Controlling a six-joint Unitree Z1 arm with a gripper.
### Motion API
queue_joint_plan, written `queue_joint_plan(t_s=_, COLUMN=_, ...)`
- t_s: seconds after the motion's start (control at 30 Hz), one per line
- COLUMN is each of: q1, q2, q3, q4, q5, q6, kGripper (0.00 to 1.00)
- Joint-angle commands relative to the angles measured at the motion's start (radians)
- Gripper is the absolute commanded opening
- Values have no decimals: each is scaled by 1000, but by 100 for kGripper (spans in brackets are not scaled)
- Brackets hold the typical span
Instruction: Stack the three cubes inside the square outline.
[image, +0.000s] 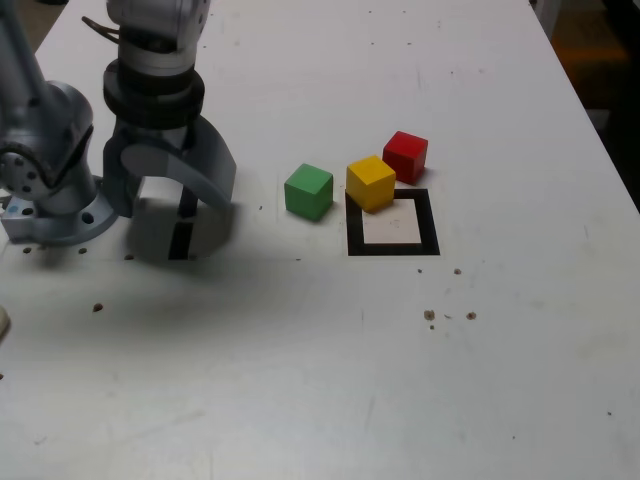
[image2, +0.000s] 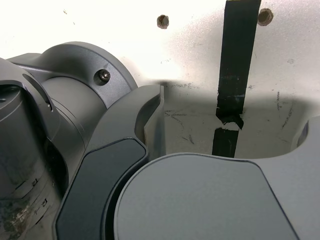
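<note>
Soft light is falling on the white tabletop (image: 300, 350), dimming toward the near edge in the exterior view, with a diffuse shadow lying beneath the grey metal gripper (image: 178, 200). In the wrist view, glare is washing out part of the surface.

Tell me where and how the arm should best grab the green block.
I'd come from straight above and pinch two opposite upright sides of the green cube. It sits flat, with flat faces and an exposed top. The yellow cube stands apart from it, so there seems to be room for the gripper, now open, to straddle it.
</note>
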Motion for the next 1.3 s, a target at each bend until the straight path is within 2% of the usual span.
queue_joint_plan(t_s=0.0, q1=0, q2=-14, q3=-17, q4=18, q5=7, q6=-1, kGripper=100)
queue_joint_plan(t_s=0.07, q1=5, q2=-30, q3=-48, q4=49, q5=28, q6=-1, kGripper=99)
queue_joint_plan(t_s=0.23, q1=47, q2=-66, q3=-202, q4=207, q5=130, q6=40, kGripper=99)
queue_joint_plan(t_s=0.37, q1=96, q2=-52, q3=-388, q4=342, q5=200, q6=141, kGripper=99)
queue_joint_plan(t_s=0.4, q1=110, q2=-46, q3=-423, q4=358, q5=208, q6=170, kGripper=99)
queue_joint_plan(t_s=0.47, q1=149, q2=-27, q3=-486, q4=374, q5=215, q6=241, kGripper=100)
queue_joint_plan(t_s=0.63, q1=212, q2=69, q3=-593, q4=366, q5=208, q6=379, kGripper=100)
queue_joint_plan(t_s=0.9, q1=205, q2=269, q3=-837, q4=380, q5=181, q6=493, kGripper=99)
queue_joint_plan(t_s=1.13, q1=176, q2=463, q3=-1029, q4=440, q5=213, q6=580, kGripper=99)
queue_joint_plan(t_s=1.27, q1=178, q2=528, q3=-1072, q4=468, q5=243, q6=654, kGripper=98)
